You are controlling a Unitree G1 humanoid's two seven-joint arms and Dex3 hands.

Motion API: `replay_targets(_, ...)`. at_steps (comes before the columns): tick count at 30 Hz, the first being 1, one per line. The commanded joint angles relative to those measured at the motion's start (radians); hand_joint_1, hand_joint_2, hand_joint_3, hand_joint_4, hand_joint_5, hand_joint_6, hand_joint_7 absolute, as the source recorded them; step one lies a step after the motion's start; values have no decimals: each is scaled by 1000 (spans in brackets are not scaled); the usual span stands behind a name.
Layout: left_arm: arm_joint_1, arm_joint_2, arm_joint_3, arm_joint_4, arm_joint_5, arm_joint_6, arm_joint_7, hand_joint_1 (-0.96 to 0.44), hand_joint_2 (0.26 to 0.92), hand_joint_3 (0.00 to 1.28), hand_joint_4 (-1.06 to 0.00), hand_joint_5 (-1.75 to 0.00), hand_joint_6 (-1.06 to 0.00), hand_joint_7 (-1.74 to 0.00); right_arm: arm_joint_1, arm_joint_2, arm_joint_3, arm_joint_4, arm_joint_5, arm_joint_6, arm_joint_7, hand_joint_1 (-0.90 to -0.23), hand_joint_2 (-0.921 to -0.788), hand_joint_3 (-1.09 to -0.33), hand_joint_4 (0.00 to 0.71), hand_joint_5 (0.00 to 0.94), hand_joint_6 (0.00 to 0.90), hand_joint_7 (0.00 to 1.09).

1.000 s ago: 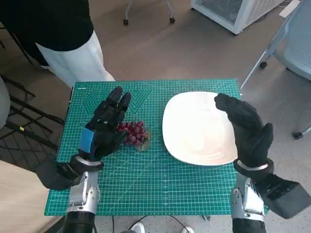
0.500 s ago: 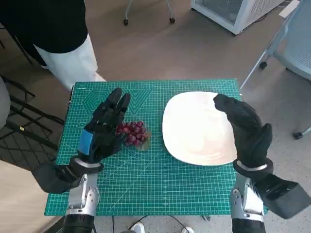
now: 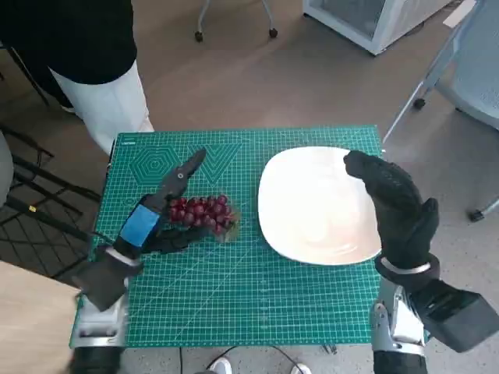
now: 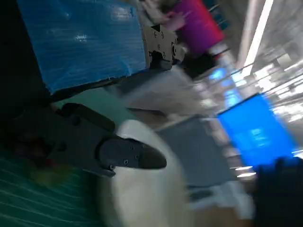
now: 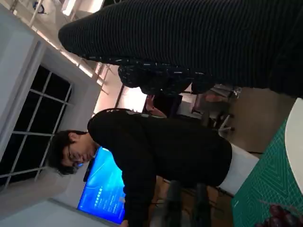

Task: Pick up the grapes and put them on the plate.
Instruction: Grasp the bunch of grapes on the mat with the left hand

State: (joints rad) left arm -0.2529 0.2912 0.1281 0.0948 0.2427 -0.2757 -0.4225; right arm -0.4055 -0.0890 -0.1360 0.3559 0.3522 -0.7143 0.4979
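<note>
A bunch of dark red grapes lies on the green cutting mat, left of the white plate. My left hand is turned on its edge against the left side of the bunch. Its fingers stretch out along the far side of the grapes, and another dark finger lies along the near side; nothing is lifted. My right hand hovers on its edge, fingers curled, over the plate's right rim. The left wrist view is blurred, showing the taped hand and the plate. The right wrist view catches the grapes at its corner.
A person in a black top and white trousers stands at the table's far left corner, and also fills the right wrist view. Chair legs and a white unit stand on the floor beyond.
My left hand has turned beside the grapes, so that its fingers now reach along their far side, and its forearm has swung out to the left. The right hand has stayed put.
</note>
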Motion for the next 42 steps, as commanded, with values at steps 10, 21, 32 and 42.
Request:
replay_targets(10, 24, 86, -159, -242, 391, 432, -10, -433, 708, 2, 1, 1, -120, -21, 11, 3, -1, 25, 4, 16, 3, -658, -921, -721, 292, 1, 115, 267)
replay_targets(21, -70, 103, -266, -148, 452, 569, 0, -428, 712, 2, 1, 1, -143, -16, 3, 3, -1, 37, 3, 9, 5, -656, -921, -724, 289, 0, 110, 272)
replay_targets(32, -169, 101, -344, -1, 461, 584, 39, -435, 717, 3, 1, 1, -164, -15, 3, 3, -1, 34, 12, 15, 12, -661, -921, -724, 290, 1, 107, 279)
replay_targets(42, -304, 84, -443, 187, 489, 597, 57, -425, 720, 3, 1, 1, -170, -11, 9, 4, 2, 15, 13, 25, 10, -662, -921, -727, 288, 0, 102, 284)
